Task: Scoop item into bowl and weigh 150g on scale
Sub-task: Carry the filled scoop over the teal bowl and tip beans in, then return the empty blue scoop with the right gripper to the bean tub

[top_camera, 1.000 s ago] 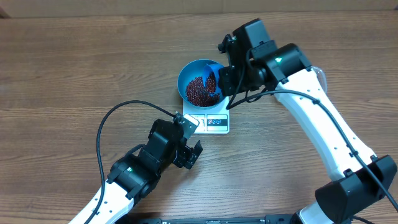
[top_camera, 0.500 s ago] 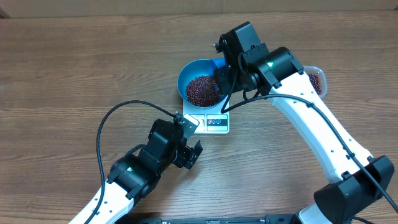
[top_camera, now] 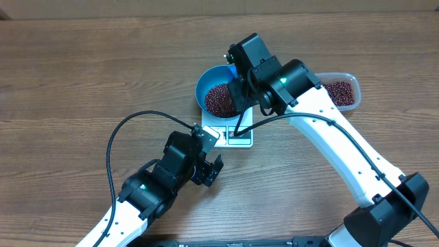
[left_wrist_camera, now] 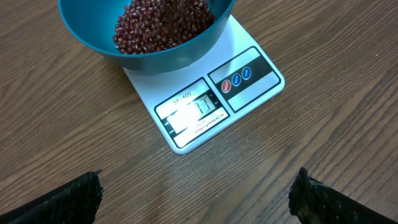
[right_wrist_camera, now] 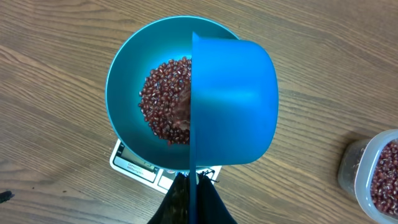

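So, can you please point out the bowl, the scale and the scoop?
bowl (right_wrist_camera: 122, 93): right wrist view, bare inner wall, left side.
scale (left_wrist_camera: 194, 114): left wrist view, its display.
scoop (right_wrist_camera: 233, 102): right wrist view, outer side of its cup.

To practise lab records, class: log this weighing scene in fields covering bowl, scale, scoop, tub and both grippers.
weighing: blue bowl on white kitchen scale, holding red-brown beans
display: lit, digits unreadable
right gripper: shut on blue scoop over the bowl
left gripper: open, empty, short of the scale
supply: clear tub of beans, apart from the scale
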